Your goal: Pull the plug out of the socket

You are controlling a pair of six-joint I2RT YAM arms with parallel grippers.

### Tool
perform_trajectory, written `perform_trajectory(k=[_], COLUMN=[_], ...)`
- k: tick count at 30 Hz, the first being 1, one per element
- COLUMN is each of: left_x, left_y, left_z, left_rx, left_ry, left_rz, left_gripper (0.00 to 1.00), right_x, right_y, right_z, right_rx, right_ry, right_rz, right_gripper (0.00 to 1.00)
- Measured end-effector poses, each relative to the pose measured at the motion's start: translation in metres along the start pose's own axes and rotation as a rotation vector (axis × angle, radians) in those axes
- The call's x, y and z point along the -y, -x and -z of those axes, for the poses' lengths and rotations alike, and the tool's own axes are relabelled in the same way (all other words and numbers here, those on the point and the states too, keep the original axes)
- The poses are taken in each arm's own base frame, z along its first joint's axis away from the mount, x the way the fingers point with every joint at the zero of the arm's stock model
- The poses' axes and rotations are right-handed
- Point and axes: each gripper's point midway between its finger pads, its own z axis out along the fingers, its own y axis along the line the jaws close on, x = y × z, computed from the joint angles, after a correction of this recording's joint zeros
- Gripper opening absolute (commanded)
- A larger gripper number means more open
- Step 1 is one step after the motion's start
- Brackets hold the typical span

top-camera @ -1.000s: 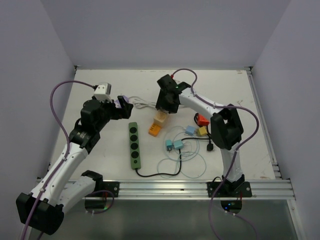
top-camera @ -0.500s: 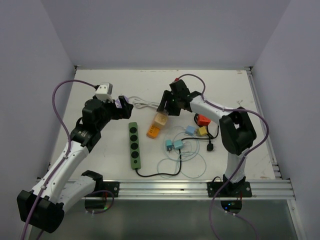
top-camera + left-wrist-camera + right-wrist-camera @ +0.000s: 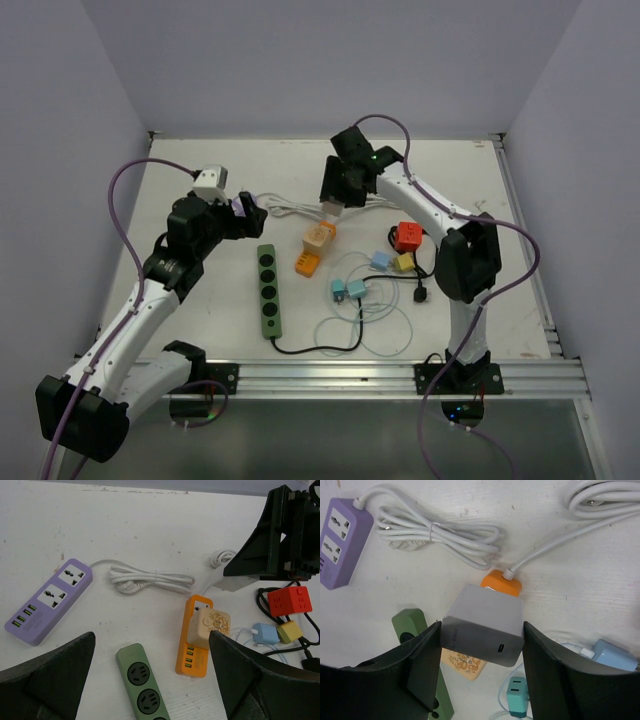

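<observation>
My right gripper (image 3: pixel 481 630) is shut on a grey-white charger plug (image 3: pixel 482 625) and holds it in the air above the far end of the orange power strip (image 3: pixel 502 582). A beige cube adapter (image 3: pixel 462 662) still sits in that strip. In the top view the right gripper (image 3: pixel 333 205) hangs just beyond the orange strip (image 3: pixel 309 260) and the beige adapter (image 3: pixel 319 238). My left gripper (image 3: pixel 150 640) is open and empty, hovering over the table left of the strip (image 3: pixel 192 655); it also shows in the top view (image 3: pixel 250 210).
A green power strip (image 3: pixel 269 290) lies left of the orange one, and a purple strip (image 3: pixel 50 601) with a coiled white cable (image 3: pixel 152 578) lies at the far left. A red cube (image 3: pixel 407 236), small blue, yellow and teal adapters (image 3: pixel 347 290) and thin looped cables lie to the right.
My right gripper has risen and drawn back from the orange strip with the grey-white plug in it. The left arm has barely moved.
</observation>
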Motion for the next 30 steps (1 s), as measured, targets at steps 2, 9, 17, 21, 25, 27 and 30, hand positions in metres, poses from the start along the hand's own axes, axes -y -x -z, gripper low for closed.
perform_trajectory(k=[2, 9, 17, 21, 25, 27, 30], left_x=[0.000, 0.000, 0.000, 0.000, -0.001, -0.001, -0.005], left_y=[0.000, 0.000, 0.000, 0.000, -0.001, -0.002, -0.003], left_z=[0.000, 0.000, 0.000, 0.000, 0.000, 0.000, -0.001], left_rx=[0.000, -0.001, -0.001, -0.001, -0.005, -0.007, -0.008], left_ry=[0.000, 0.000, 0.000, -0.001, 0.001, 0.003, 0.021], left_rz=[0.000, 0.000, -0.001, -0.002, -0.011, -0.017, -0.023], left_gripper=[1.00, 1.00, 1.00, 1.00, 1.00, 1.00, 1.00], right_x=[0.000, 0.017, 0.073, 0.123, 0.170, 0.187, 0.208], right_y=[0.004, -0.016, -0.012, 0.009, 0.043, 0.055, 0.067], right_z=[0.003, -0.003, -0.015, -0.011, -0.007, -0.005, -0.003], right_rx=[-0.002, -0.065, -0.100, -0.064, 0.012, 0.041, 0.075], right_ry=[-0.015, -0.081, -0.144, -0.169, -0.198, -0.216, -0.241], right_rz=[0.010, 0.029, -0.066, -0.177, -0.266, -0.286, -0.313], right_gripper=[0.00, 0.00, 0.00, 0.00, 0.00, 0.00, 0.00])
